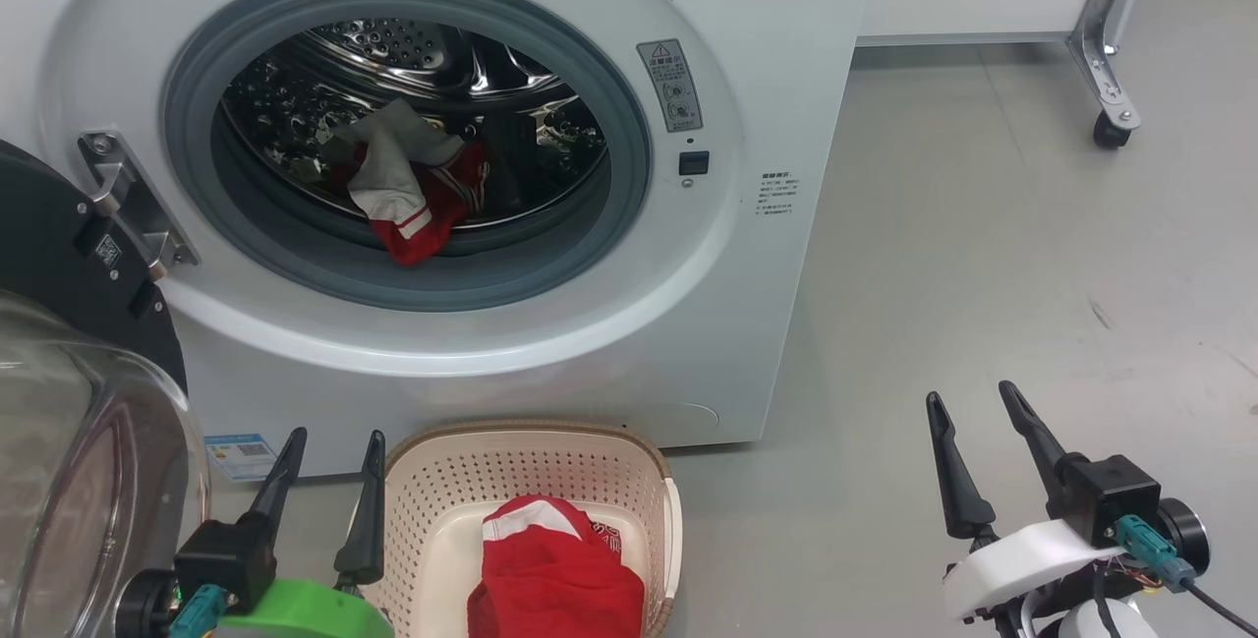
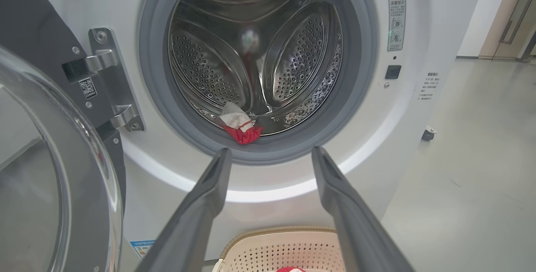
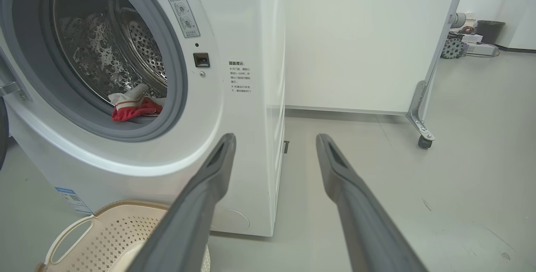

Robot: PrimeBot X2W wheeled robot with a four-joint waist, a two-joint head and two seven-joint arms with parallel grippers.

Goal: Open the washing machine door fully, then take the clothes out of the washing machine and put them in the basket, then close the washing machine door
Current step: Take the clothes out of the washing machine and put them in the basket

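Head view first: the washing machine (image 1: pixel 590 343) has its door (image 1: pixel 59 245) swung wide open on its left side, so I'd call that step done. One red-and-white garment (image 1: pixel 413 191) lies in the drum (image 1: pixel 393 43) just behind the front lip, and a red piece (image 1: pixel 560 569) already sits in the basket (image 1: pixel 521 436), which is on the floor right in front of the washing machine, below the opening. The left gripper (image 1: pixel 335 436) hovers low in front of the machine, just beside the basket. The right gripper (image 1: pixel 970 394) is off past the machine's right corner. Both are spread wide with nothing in them. Left wrist view: it looks nearly straight into the opening, fingers apart, with the garment at the bottom of the drum near the rubber rim. Right wrist view: it sees the machine at an angle from its right side, fingers apart over bare floor (image 3: pixel 460 159). So we're mid-unloading, I reckon. The next move calls for an arm, likely the left, to reach past the rim, pinch that soft cloth without snagging the seal, and carry it to the basket. The door gets closed after that.
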